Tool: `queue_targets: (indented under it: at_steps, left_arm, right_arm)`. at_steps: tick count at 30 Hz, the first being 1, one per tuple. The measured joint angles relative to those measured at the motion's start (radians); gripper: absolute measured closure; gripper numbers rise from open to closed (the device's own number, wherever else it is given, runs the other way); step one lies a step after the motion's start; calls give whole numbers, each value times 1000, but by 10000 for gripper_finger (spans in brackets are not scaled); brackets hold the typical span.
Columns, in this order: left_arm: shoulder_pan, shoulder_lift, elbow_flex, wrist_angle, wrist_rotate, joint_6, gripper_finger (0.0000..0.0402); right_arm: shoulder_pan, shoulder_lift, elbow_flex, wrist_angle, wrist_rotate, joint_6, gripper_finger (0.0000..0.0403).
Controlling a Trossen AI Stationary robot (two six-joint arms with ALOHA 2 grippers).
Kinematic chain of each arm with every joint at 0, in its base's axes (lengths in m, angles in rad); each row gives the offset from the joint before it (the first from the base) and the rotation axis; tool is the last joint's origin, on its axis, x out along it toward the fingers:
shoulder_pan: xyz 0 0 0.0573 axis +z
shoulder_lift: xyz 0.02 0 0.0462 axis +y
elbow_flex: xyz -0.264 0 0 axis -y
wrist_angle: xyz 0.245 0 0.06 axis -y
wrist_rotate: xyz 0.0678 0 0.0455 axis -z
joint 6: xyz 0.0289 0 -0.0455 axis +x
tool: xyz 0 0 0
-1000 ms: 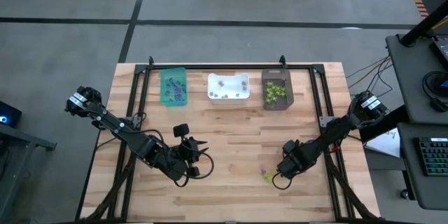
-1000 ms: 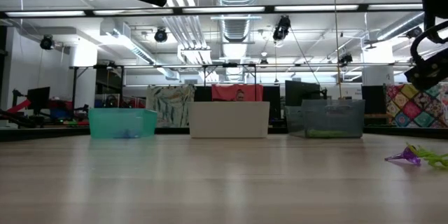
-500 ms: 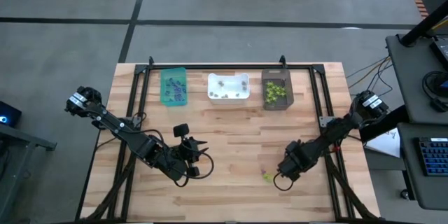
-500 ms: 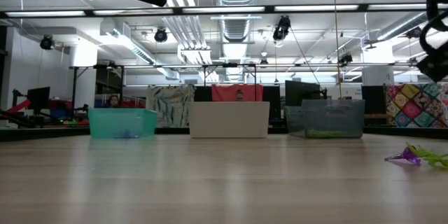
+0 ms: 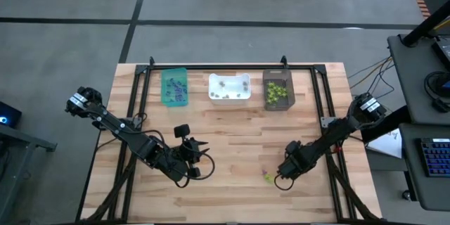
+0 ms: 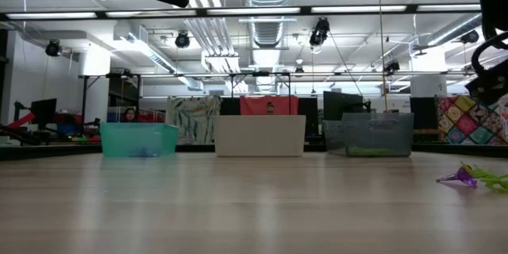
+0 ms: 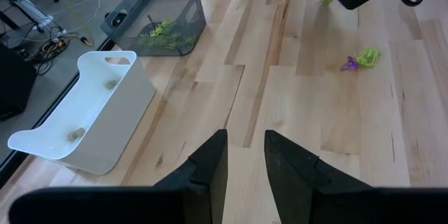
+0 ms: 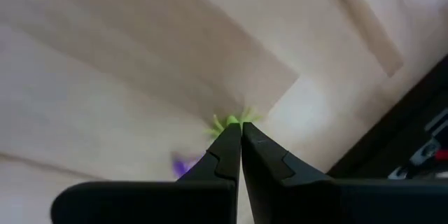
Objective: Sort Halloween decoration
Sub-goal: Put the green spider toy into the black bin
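Note:
Two Halloween trinkets lie on the table near its right front: a purple one (image 7: 348, 64) and a lime-green one (image 7: 369, 57), also seen in the low view (image 6: 464, 177). My right gripper (image 5: 280, 176) hangs above the table just beside them. It is shut with nothing between its fingers. My left gripper (image 7: 245, 155) waits near the table's left front (image 5: 195, 160), pointing right, across the table, open with nothing between its fingers. My right gripper has the very tips of its two fingers just above a lime-green trinket. The fingers point steeply down from above. The trinket lies below the tips (image 7: 325, 0), on the table.
Three bins stand in a row at the table's far edge: a teal bin (image 5: 174, 86) with purple trinkets, a white bin (image 5: 229, 88) with pale ones, and a dark bin (image 5: 278, 91) with lime-green ones. Bare wood lies between the bins and both grippers.
My right gripper has risen slightly and sunk back, staying shut over the same spot. The trinkets on the table have not moved.

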Motion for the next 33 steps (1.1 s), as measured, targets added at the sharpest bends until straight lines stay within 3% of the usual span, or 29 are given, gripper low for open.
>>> queue_targets:
  at_steps: [8,20,33]
  left_arm:
    - [0,0,0,0,0,0,323]
    - [0,0,0,7,0,0,323]
    - [0,0,0,9,0,0,323]
  right_arm:
    - [-11,-22,23,35,188,-9,394]
    - [-25,-61,35,29,180,-39,385]
    - [-25,-54,29,42,161,-14,257]
